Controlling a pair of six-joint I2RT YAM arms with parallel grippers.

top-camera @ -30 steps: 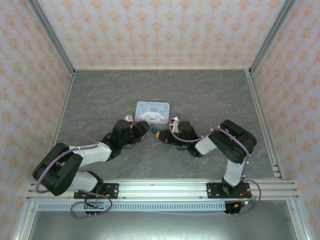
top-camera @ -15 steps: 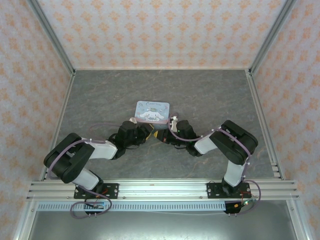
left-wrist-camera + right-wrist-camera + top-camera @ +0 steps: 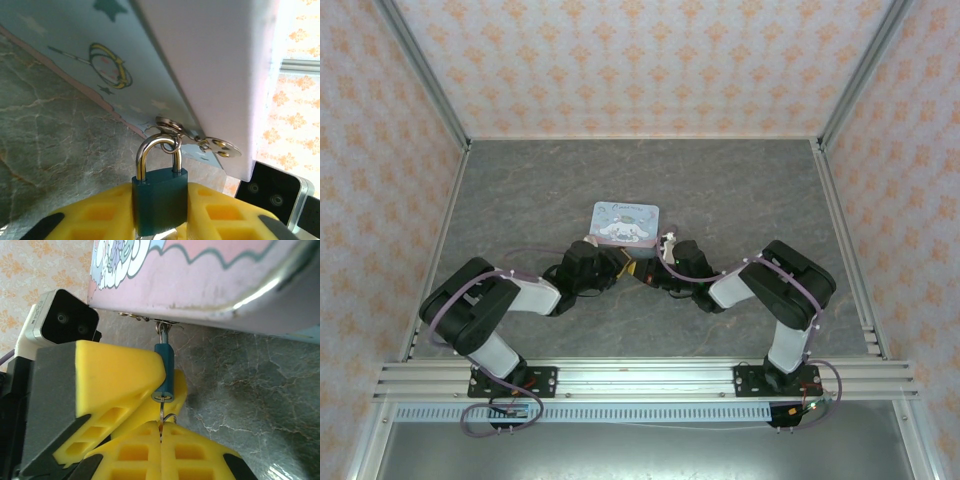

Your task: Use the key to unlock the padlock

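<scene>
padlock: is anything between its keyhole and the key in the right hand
Nothing visible. The key in the right hand meets the underside of the padlock directly; the left hand clamps its sides only.

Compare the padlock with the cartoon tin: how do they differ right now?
The padlock is dark teal; the tin is light blue with cartoon print. The padlock is far smaller than the tin. The left gripper clamps the padlock in its jaws; the tin lies ungripped. They are linked: the padlock's shackle hangs from the tin's latch.
</scene>
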